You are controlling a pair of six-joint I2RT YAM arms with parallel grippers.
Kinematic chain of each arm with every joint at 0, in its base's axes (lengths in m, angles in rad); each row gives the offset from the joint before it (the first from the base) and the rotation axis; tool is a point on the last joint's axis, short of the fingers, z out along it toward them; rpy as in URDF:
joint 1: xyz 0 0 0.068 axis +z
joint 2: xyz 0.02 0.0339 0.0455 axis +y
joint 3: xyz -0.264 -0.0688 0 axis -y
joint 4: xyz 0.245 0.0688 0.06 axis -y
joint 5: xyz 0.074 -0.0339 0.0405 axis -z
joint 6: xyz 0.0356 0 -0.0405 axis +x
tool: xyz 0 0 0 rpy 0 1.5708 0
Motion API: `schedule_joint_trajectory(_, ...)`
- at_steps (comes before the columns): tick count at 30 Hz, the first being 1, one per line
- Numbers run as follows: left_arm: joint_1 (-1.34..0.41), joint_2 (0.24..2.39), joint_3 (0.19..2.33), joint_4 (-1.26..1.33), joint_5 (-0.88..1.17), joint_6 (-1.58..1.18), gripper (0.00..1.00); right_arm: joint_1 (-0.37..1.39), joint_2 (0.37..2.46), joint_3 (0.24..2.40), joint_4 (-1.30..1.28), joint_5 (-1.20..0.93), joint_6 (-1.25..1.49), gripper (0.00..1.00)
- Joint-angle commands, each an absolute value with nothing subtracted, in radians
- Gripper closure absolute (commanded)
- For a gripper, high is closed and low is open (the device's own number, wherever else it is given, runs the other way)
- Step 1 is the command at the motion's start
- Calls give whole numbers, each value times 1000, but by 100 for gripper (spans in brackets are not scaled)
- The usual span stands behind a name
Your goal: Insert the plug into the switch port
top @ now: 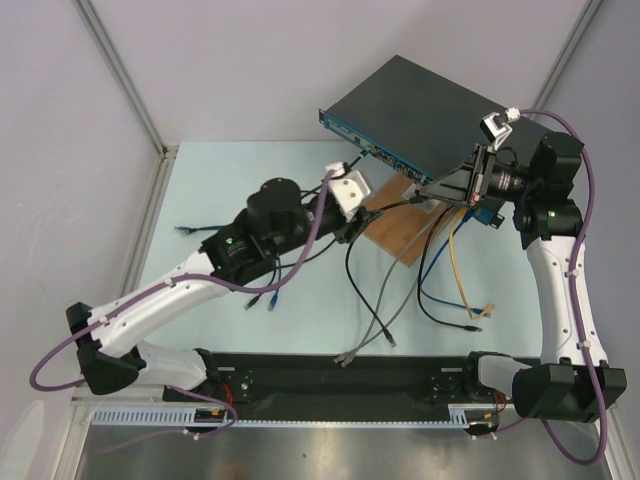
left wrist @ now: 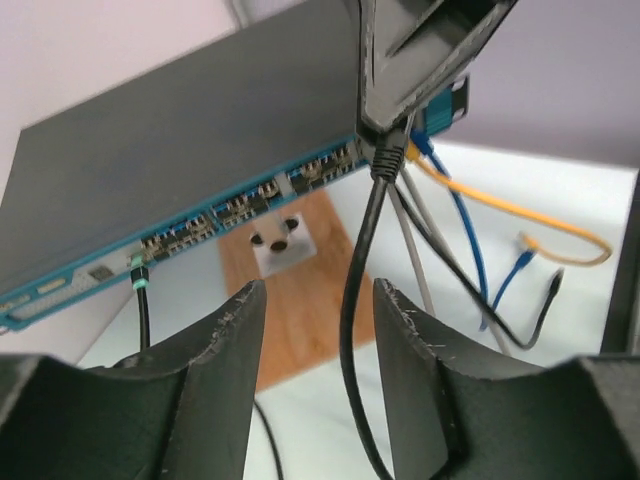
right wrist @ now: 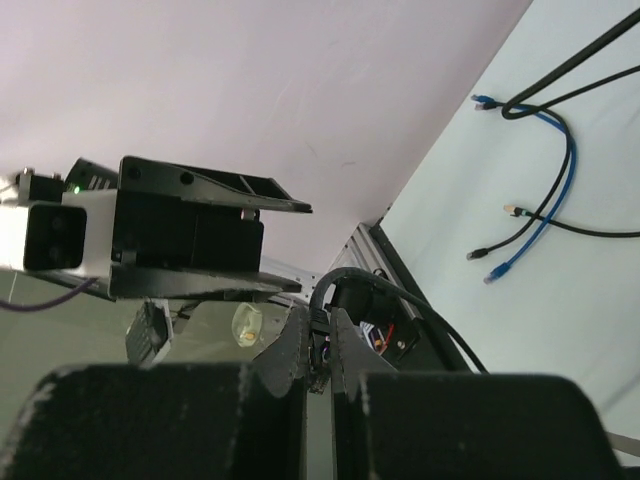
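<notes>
The switch is a flat black box at the back right, its blue front face lined with small sockets. My right gripper is shut on the black plug, whose cable arcs off to the left. In the left wrist view that plug hangs just in front of the sockets near the face's right end. My left gripper is open below it. The plug's black cable runs between the left fingers without being gripped. Another cable with a green-ringed plug sits in a socket at the far left.
A brown wooden board with a small white block lies under the switch's front edge. Loose yellow, blue, grey and black cables trail over the table between the arms. More cable ends lie by the left arm.
</notes>
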State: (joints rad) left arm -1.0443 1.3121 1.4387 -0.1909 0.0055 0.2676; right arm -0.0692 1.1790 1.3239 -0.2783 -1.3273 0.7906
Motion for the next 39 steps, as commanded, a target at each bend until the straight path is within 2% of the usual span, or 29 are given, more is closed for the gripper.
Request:
schedule_joint_trajectory(1, -1017, 1243, 1381, -34, 230, 198, 49, -66, 1175, 1328, -173, -1391, 822, 100)
schedule_joint_trajectory(9, -1017, 1229, 1301, 103, 327, 245, 50, -63, 1175, 1327, -130, -1428, 865, 100)
schedule_joint_trajectory(13, -1017, 1244, 1292, 173, 350, 258, 54, -49, 1170, 1322, -129, -1437, 867, 100)
schedule_joint_trajectory(19, -1017, 1275, 1302, 204, 354, 273, 60, -37, 1161, 1321, -127, -1442, 867, 100)
schedule_joint_trajectory(26, -1017, 1293, 1296, 198, 357, 285, 59, -28, 1157, 1319, -127, -1440, 870, 100)
schedule_joint_trajectory(39, -1017, 1313, 1296, 216, 347, 261, 75, -11, 1161, 1321, -100, -1442, 879, 100)
